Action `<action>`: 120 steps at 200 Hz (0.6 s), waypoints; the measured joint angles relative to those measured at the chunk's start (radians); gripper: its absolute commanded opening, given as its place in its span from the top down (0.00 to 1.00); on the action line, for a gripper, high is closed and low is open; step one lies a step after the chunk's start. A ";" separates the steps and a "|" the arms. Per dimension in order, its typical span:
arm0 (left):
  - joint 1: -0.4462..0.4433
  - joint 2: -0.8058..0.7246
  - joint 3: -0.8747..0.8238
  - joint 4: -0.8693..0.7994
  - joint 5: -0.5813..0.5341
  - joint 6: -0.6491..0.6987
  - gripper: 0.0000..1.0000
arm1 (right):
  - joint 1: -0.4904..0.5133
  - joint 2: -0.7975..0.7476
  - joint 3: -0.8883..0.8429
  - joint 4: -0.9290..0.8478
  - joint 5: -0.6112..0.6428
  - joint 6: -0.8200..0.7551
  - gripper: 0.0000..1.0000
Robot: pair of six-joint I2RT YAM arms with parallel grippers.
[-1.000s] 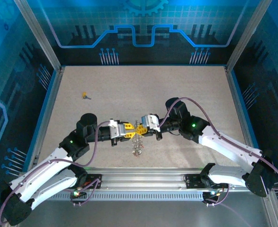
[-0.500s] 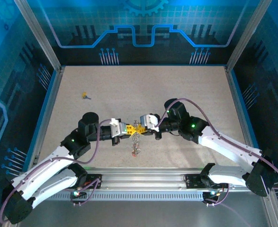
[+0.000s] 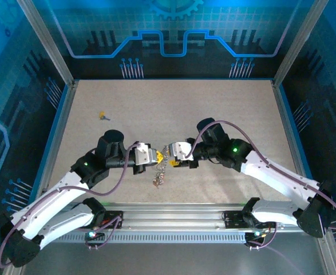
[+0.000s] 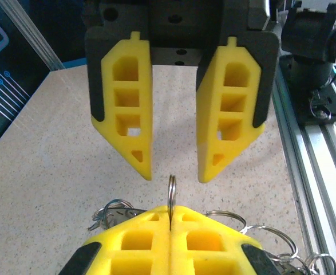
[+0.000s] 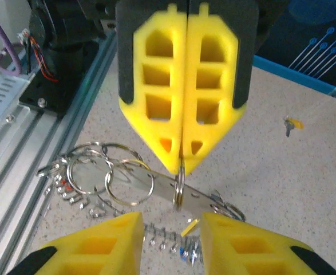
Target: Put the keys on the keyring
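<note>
My left gripper (image 4: pixel 171 216) is shut on the keyring (image 4: pixel 171 192), a thin silver ring that stands edge-on out of its yellow fingertips. That ring (image 5: pixel 180 186) passes through a flat metal strip (image 5: pixel 156 184) carrying more rings and small silvery pieces. My right gripper (image 5: pixel 170 220) faces it, open, with one finger on each side of the ring and touching nothing. In the top view both grippers, left (image 3: pixel 150 156) and right (image 3: pixel 174 153), meet at mid-table with the bundle (image 3: pixel 159 175) hanging between them. Tiny keys with yellow and blue heads (image 5: pixel 188 243) lie under the strip. Another yellow key (image 3: pixel 102 116) lies far off to the left.
The aluminium rail (image 3: pixel 168 213) runs along the table's near edge, close in front of the bundle. Blue walls (image 3: pixel 62 123) bound the speckled tabletop on each side. Open tabletop lies beyond the grippers toward the back.
The right gripper has opened and let go of the ring. The left gripper has shut on it. Both grippers and the bundle are still at mid-table.
</note>
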 measured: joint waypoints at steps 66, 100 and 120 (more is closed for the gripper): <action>-0.048 0.053 0.049 -0.110 -0.049 0.071 1.00 | 0.042 0.055 0.018 -0.020 0.030 0.003 0.75; -0.048 0.054 0.049 -0.114 -0.056 0.071 1.00 | 0.052 0.058 0.018 -0.018 0.028 0.011 0.99; -0.048 0.054 0.050 -0.117 -0.058 0.071 0.98 | 0.052 0.058 0.018 -0.018 0.031 0.009 1.00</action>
